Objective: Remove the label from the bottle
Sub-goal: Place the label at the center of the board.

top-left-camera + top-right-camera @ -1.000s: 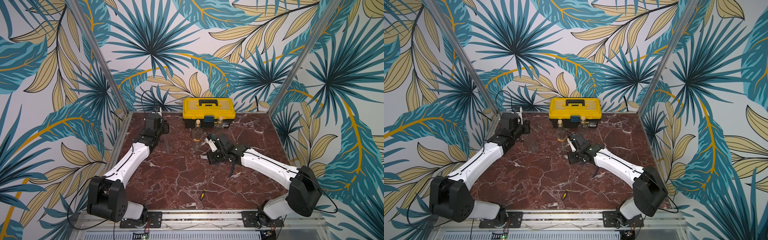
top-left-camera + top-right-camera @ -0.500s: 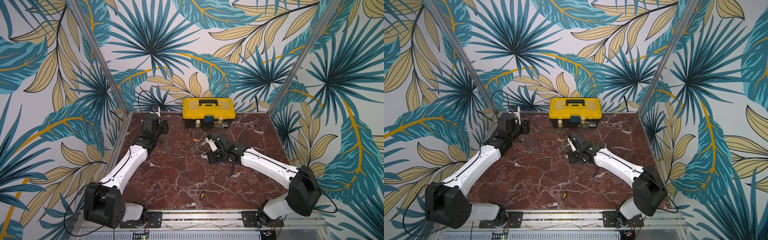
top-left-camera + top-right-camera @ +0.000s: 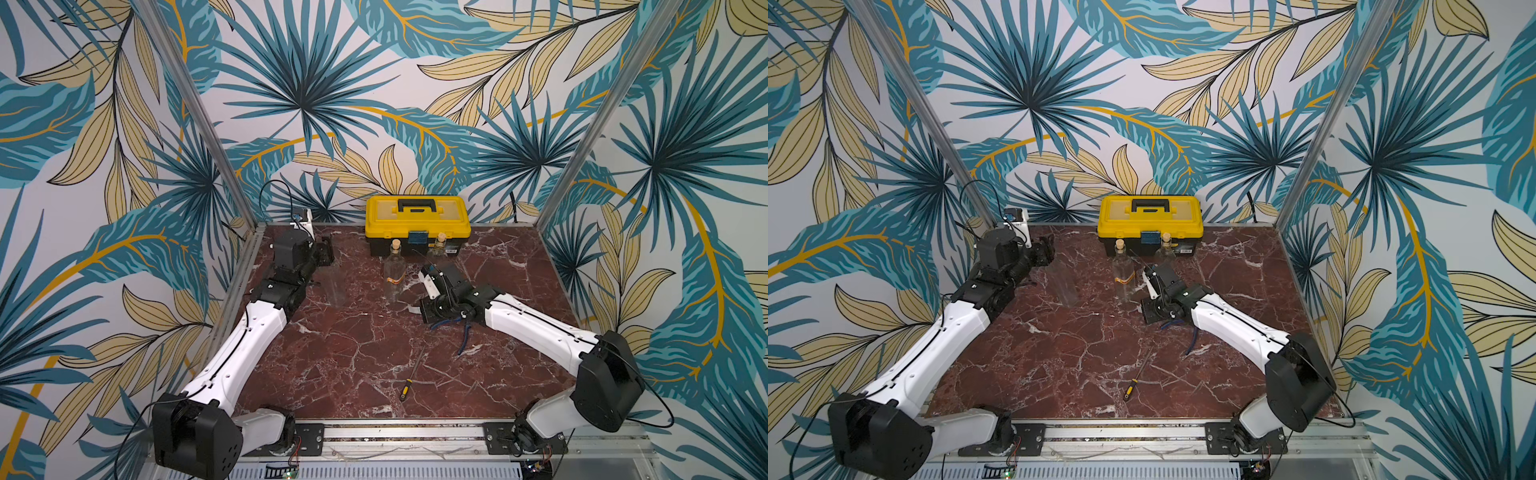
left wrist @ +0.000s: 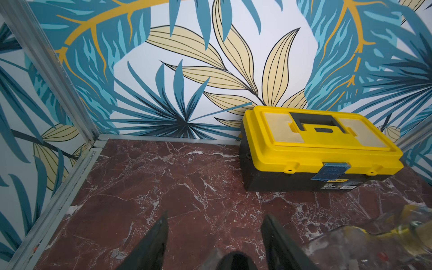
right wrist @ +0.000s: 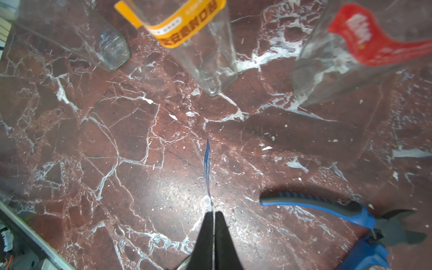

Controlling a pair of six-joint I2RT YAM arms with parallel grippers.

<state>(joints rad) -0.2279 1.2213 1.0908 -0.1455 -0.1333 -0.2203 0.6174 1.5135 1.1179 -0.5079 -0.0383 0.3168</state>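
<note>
Right claw is pinched almost shut on a thin blue label - held edge-on above the surface, its length running straight out toward the orange-banded bottle. Left claw gapes empty - it is the nearer one to the bare bottle.

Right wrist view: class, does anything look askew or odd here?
Yes. The orange label sits slanted on the middle bottle, one end lifted off the glass. A thin blue strip sticks out of the right gripper, jaws shut.
</note>
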